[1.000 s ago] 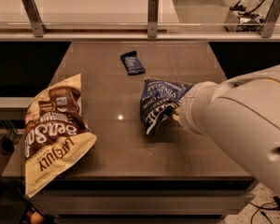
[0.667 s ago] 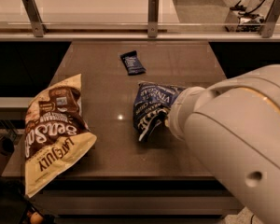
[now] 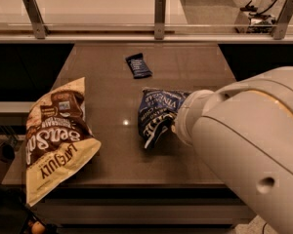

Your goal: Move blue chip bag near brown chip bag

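Fingers on my gripper point(image 3: 176, 125) are tucked behind the big white arm point(image 3: 249, 150), so I judge rather than see: they seem to be opening at the right edge of the crinkly, dark navy blue chip bag with white lettering point(image 3: 158, 113), which is bunched there and tilted. The gripper sits just right of the middle of the smooth brown surface point(image 3: 107, 96).

Over the last second the arm has swung toward 9 o'clock and the blue chip bag has travelled with it, which backs up an earlier grasp. The large puffy brown chip bag with cream-yellow ends point(image 3: 56, 135) lies at 8 o'clock from it, apart across a band of bare surface. The small dark-blue bar wrapper point(image 3: 138, 65) lies at 12 o'clock, untouched. The gap is closing, and I am now letting go.
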Motion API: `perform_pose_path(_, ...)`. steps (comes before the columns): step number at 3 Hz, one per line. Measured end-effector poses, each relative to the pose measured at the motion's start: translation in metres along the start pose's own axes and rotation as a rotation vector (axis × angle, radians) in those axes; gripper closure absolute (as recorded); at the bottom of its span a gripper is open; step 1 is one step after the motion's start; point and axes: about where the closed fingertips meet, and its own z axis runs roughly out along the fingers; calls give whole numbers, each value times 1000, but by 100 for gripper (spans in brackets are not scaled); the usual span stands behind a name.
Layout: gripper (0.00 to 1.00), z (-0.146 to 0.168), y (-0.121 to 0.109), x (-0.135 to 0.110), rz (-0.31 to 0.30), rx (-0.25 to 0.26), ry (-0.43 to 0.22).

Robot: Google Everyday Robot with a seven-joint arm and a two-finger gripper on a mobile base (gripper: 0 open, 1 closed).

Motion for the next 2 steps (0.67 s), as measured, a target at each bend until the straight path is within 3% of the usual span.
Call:
perform_pose_path(1, 12, 0, 0, -1, -1, 0, -2)
perform_pose_path(2, 0, 0, 0, -2, -2, 0, -3)
